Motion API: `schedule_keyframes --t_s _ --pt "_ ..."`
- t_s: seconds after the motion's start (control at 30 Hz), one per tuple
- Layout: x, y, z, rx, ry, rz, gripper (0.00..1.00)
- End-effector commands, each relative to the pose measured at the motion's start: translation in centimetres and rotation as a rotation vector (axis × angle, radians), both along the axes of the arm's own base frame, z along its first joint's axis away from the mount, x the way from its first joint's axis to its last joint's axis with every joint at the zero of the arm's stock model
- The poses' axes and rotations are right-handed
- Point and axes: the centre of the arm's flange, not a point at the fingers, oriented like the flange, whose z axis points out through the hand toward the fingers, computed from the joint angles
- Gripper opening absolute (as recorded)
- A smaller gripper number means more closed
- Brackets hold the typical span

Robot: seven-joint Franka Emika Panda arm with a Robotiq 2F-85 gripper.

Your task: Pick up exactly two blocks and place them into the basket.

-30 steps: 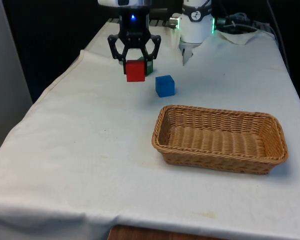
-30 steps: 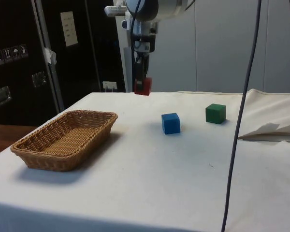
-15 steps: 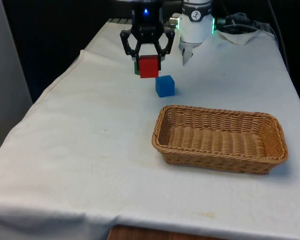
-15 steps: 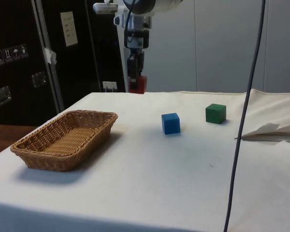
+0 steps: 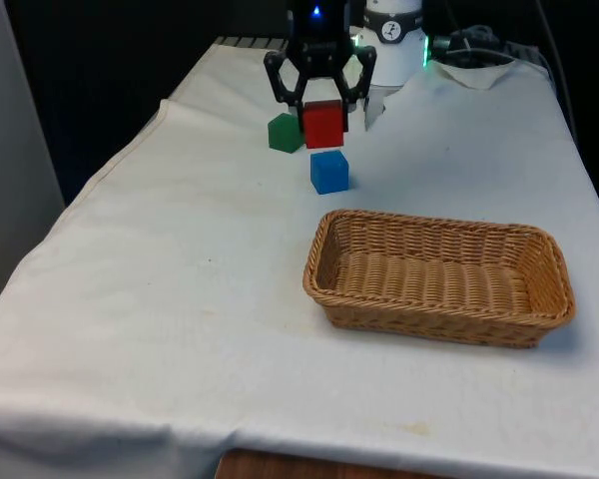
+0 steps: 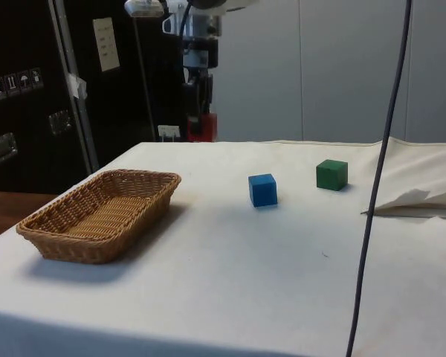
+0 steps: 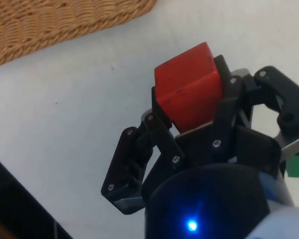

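While the gripper (image 5: 322,112) pinches the red block (image 5: 323,124) above the table, I see the basket (image 5: 559,289) empty near its front edge.

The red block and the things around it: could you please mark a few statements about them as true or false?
1. The pincer holds the red block off the table. True.
2. The basket already has a block inside. False: nothing lies in it.
3. The blue block sits on the cloth between the green block and the basket. True.
4. The green block is stacked on the blue block. False: both rest apart on the cloth.
5. The red block hangs directly over the basket. False: in the side view it is beyond the basket's far end.
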Motion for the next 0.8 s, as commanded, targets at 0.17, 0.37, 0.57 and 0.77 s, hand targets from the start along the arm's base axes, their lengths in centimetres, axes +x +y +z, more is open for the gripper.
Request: schedule_keyframes --t_s 0.17,0.37,0.57,0.77 --pt "0.5 1.4 1.0 0.004 0.013 -0.015 0.02" --pt "1.0 2.6 1.7 0.018 0.019 -0.024 0.02" --pt "1.5 3.9 2.5 0.031 0.025 -0.033 0.02" --pt "2.0 5.2 3.4 0.042 0.031 -0.039 0.02"
